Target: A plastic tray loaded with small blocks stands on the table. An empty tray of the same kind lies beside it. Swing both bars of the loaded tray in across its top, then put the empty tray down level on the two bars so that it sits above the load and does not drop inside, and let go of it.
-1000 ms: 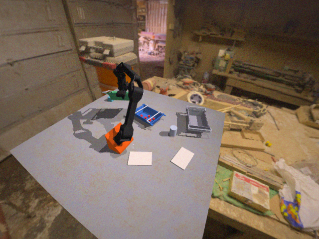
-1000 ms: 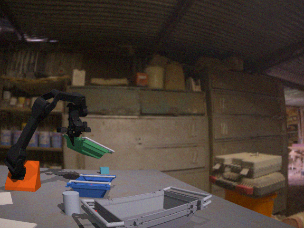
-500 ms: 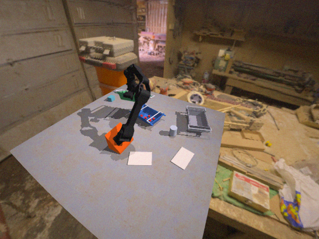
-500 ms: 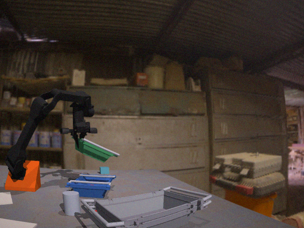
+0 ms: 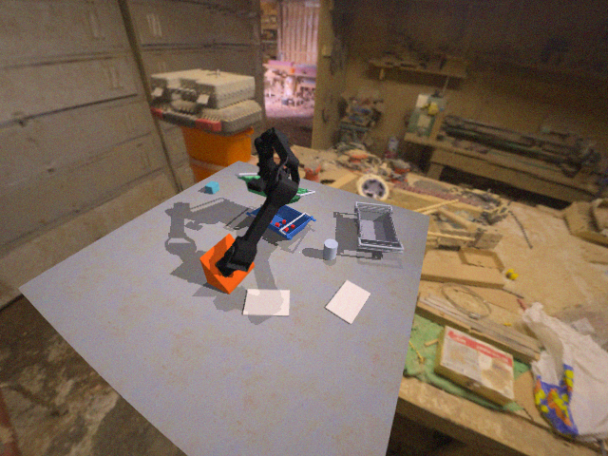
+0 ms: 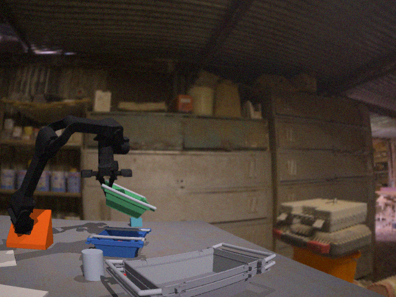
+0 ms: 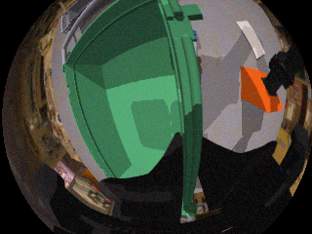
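Note:
The loaded blue tray (image 5: 291, 236) (image 6: 116, 250) stands on the table with small red blocks (image 5: 288, 228) inside. Its white bars (image 6: 118, 237) lie across its top; in the top view the arm hides part of the tray. My gripper (image 6: 107, 186) (image 7: 182, 136) (image 5: 251, 181) is shut on the side wall of the empty green tray (image 6: 126, 201) (image 7: 141, 102). The green tray hangs in the air, clearly tilted, its held side higher. In the exterior view it shows above the blue tray, without touching it; in the top view it shows beyond it.
A grey tray stack (image 5: 378, 225) (image 6: 179, 271) stands near the table's right edge, with a pale cylinder (image 5: 330, 250) (image 6: 92, 265) beside it. A cyan block (image 5: 212, 187) (image 6: 136, 222) lies at the back. Two white cards (image 5: 267, 302) lie near the orange wedge (image 5: 214, 262) (image 6: 43, 226) (image 7: 253, 93) at the arm's base.

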`<move>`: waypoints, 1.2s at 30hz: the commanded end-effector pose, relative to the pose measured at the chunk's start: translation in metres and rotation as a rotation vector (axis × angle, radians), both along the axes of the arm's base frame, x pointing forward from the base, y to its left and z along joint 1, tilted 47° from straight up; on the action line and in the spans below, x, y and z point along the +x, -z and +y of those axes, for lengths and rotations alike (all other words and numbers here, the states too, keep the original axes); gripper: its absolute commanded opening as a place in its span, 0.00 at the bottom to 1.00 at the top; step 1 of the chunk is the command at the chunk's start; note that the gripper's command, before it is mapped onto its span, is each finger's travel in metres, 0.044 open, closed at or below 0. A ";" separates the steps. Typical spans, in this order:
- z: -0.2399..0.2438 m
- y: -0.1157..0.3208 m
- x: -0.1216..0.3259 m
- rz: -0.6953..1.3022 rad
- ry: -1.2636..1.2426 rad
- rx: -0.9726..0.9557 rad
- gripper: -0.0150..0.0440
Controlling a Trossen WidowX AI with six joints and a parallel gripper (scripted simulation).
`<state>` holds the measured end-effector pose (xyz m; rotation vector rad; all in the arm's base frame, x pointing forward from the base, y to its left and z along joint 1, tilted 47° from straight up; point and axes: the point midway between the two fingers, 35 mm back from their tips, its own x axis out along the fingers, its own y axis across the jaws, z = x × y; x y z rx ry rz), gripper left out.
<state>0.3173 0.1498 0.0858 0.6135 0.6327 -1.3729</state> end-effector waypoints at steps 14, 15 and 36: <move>-0.019 -0.020 0.007 -0.098 0.061 0.001 0.25; -0.019 -0.020 0.007 -0.098 0.061 0.001 0.25; -0.019 -0.021 0.006 -0.098 0.061 0.001 0.25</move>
